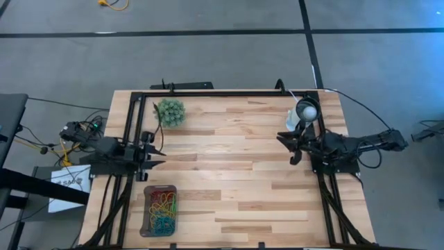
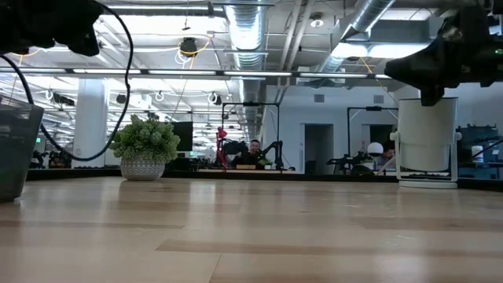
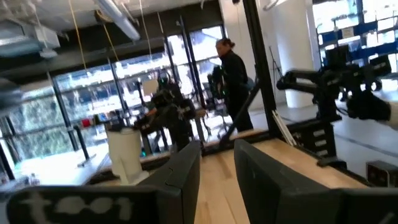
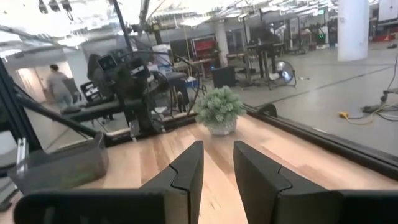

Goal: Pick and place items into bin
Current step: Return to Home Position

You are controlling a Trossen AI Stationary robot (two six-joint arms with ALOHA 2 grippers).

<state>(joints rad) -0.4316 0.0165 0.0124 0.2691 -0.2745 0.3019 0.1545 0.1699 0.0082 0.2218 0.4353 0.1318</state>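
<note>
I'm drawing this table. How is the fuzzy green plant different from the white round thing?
The plant is green and fuzzy; the white thing is smooth. The plant is short; the white thing stands taller. Both stand on the table.

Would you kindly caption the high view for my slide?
Rubber bands in the bin; left gripper and right gripper open at opposite sides.

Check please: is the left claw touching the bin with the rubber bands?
Apart. The high view shows a strip of bare wood between the left claw and the bin.
</note>
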